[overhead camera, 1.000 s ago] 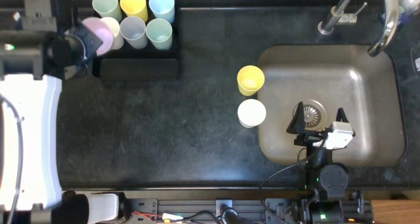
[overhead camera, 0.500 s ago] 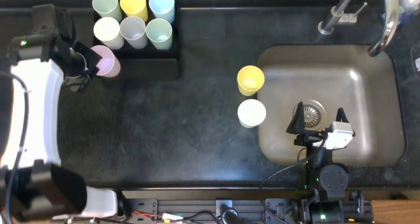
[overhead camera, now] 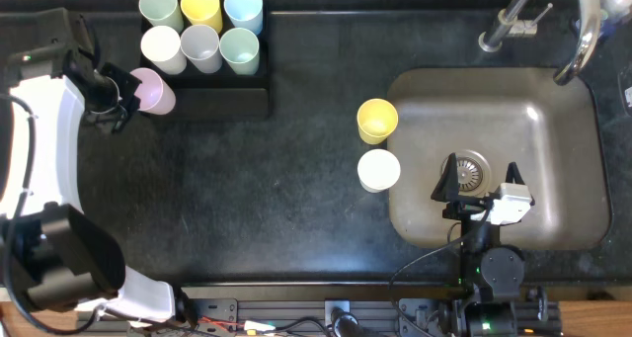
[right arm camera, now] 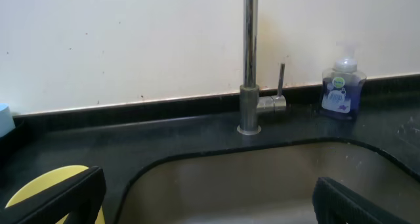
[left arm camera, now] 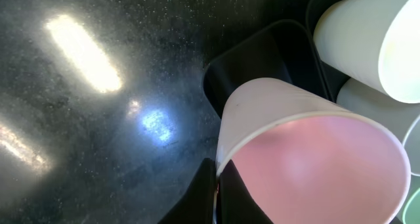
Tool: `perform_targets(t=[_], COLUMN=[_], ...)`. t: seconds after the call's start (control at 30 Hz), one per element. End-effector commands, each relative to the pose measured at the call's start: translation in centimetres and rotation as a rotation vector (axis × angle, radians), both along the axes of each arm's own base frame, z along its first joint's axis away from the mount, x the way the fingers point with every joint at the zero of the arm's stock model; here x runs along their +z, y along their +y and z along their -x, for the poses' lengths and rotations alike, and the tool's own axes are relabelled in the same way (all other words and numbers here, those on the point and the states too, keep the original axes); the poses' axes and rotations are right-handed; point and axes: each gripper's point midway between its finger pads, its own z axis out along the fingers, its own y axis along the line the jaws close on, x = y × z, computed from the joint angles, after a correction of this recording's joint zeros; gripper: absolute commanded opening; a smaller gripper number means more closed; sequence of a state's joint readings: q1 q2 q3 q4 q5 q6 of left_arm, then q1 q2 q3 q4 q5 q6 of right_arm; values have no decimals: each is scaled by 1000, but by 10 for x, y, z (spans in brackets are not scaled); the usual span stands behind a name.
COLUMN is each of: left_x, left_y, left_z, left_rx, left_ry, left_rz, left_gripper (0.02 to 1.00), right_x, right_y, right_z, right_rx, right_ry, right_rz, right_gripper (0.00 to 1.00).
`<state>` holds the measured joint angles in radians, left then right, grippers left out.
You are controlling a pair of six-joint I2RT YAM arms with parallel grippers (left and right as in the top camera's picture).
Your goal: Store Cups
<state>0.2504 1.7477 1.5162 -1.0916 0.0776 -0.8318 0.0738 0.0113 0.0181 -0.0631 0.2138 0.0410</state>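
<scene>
Overhead, the left gripper (overhead camera: 123, 92) has the pink cup (overhead camera: 153, 90) pinched at its rim, roughly upright just beside the left end of the black rack (overhead camera: 212, 103). The rack's front row is unfilled, while six cups stand in the two rows behind it. A yellow cup (overhead camera: 376, 120) and a white cup (overhead camera: 378, 169) wait upright on the dark counter (overhead camera: 247, 209), near the sink (overhead camera: 553, 100). The right gripper (overhead camera: 479, 184) sits over the sink basin with its fingers spread wide, holding and touching nothing. In the left wrist view, the pink cup (left arm camera: 308, 152) lies close to the camera with its mouth open toward it. The left gripper (left arm camera: 215, 196) is closed narrowly on the cup's wall at the lip, apparently one finger inside and one outside. An open rack compartment (left arm camera: 262, 56) lies just behind the cup. The cup looks like thin, smooth plastic. It is probably very light, rigid enough to keep its shape, springy at the lip and rather slippery. A rim pinch like this one seems the sensible hold, with modest pressure so the wall does not buckle. In the right wrist view, that gripper's (right arm camera: 210, 214) two fingers stand far apart over the basin, facing the tap (right arm camera: 248, 66).
</scene>
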Motion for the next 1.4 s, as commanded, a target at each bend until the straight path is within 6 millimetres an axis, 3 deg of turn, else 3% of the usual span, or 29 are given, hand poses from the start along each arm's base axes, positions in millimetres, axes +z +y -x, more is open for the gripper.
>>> perform_targets(t=[0.03,0.3,1.27,1.3,1.33,1.4], left_x=[-8,-10,-51,-51,-51,-50], left_y=[1,5,0,-1,-1,-2], left_z=[-12,-18,-23,-24,-25,-27], left_rx=[9,11,-12,-15,-17,-19], left_ry=[-6,-24,71,70,66,57], left_rz=[20,3,-8,-9,-10,-12], left_gripper=[36,36,36,66,211,643], right_x=[-3,-3,-3,-3,-3,-3], right_y=[0,0,0,0,0,0], right_z=[0,0,0,0,0,0], right_rx=[-2,-2,-2,-2,-2,-2], right_ry=[-1,-1,-1,-1,-1,-1], right_rz=[3,3,3,3,3,3], right_gripper=[998,998,998,996,998,998])
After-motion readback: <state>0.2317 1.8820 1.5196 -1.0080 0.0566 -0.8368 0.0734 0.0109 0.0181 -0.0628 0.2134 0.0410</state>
